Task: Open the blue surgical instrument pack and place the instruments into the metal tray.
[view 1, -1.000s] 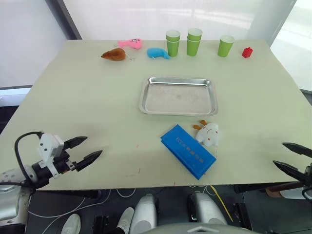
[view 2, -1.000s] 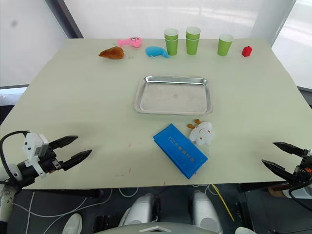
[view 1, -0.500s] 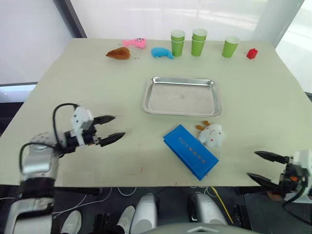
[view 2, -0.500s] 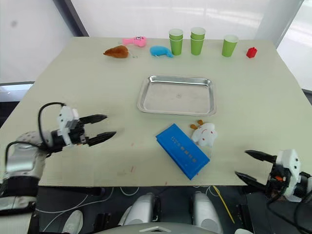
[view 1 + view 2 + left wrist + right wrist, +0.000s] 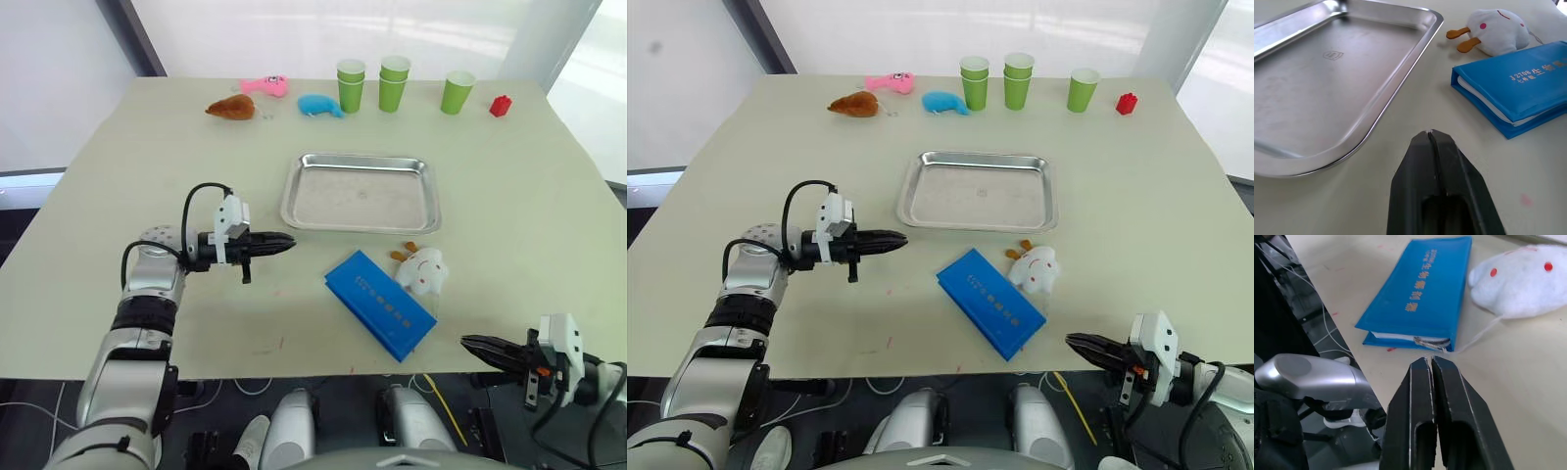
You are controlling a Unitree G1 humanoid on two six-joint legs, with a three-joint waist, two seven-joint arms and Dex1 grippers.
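Both pincers are seen pressed together and empty: the left pincer (image 5: 286, 242) between desk edge and metal tray (image 5: 360, 193), the right pincer (image 5: 472, 343) at the near desk edge. The blue surgical instrument pack (image 5: 378, 304) is seen closed, gold print up, zipper visible, just before the tray, touching a white plush toy (image 5: 422, 269). Its instruments are hidden inside. The pale desk (image 5: 147, 166) is backed by bright windows.

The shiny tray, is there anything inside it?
No. The metal tray holds nothing; its bare steel bottom shows all over. The blue pack lies shut in front of it, so whatever it holds is covered.
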